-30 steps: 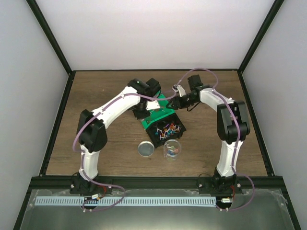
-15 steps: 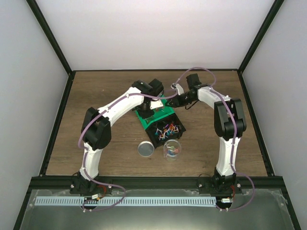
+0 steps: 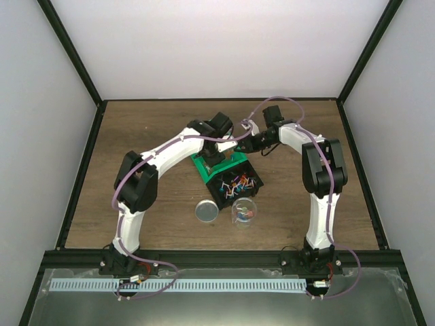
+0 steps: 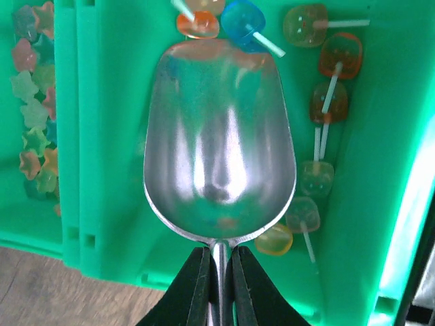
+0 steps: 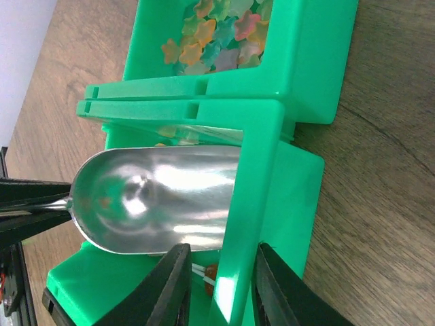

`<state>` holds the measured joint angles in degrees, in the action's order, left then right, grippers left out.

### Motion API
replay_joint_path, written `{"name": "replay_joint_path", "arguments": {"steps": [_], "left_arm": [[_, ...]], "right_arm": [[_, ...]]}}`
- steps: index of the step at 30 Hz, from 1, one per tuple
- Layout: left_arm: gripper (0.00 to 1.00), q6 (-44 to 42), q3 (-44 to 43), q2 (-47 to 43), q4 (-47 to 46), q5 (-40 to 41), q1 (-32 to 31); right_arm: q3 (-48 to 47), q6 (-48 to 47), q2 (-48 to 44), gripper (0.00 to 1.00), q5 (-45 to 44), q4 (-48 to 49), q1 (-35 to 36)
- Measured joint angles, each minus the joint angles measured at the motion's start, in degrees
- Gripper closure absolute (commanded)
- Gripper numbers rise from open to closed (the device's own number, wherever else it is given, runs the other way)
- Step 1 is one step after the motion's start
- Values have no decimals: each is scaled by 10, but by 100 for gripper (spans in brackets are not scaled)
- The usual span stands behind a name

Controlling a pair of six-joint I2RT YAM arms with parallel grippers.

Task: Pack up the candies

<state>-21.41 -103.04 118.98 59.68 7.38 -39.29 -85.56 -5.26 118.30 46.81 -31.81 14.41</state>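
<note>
Small mixed-colour candies (image 3: 238, 182) lie in the black compartment of a green bin (image 3: 201, 166); a few sit in the clear cup (image 3: 245, 212). My left gripper (image 3: 216, 151) (image 4: 219, 261) is shut on the handle of an empty metal scoop (image 4: 219, 136), held over a green compartment with lollipop candies (image 4: 333, 54). The scoop also shows in the right wrist view (image 5: 156, 197). My right gripper (image 3: 246, 144) (image 5: 221, 252) is open and straddles the bin's green wall (image 5: 251, 170). One finger is against the wall and the other stands apart from it.
A round metal lid (image 3: 206, 211) lies left of the cup. Star-shaped sweets (image 4: 34, 136) (image 5: 217, 27) fill a neighbouring green compartment. Wooden table (image 3: 136, 136) spreads around the bin, with black frame posts at its edges.
My left wrist has swung further right over the green bin with the scoop. My right gripper has shifted slightly back and left along the bin's edge.
</note>
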Motion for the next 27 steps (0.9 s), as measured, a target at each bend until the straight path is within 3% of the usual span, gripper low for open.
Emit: {"name": "replay_joint_path", "arguments": {"steps": [13, 27], "left_arm": [[96, 7, 142, -54, -180, -47, 9], [96, 5, 334, -118, -404, -200, 77]], "right_arm": [[0, -6, 3, 83, -6, 3, 0], [0, 0, 3, 85, -11, 4, 0]]}}
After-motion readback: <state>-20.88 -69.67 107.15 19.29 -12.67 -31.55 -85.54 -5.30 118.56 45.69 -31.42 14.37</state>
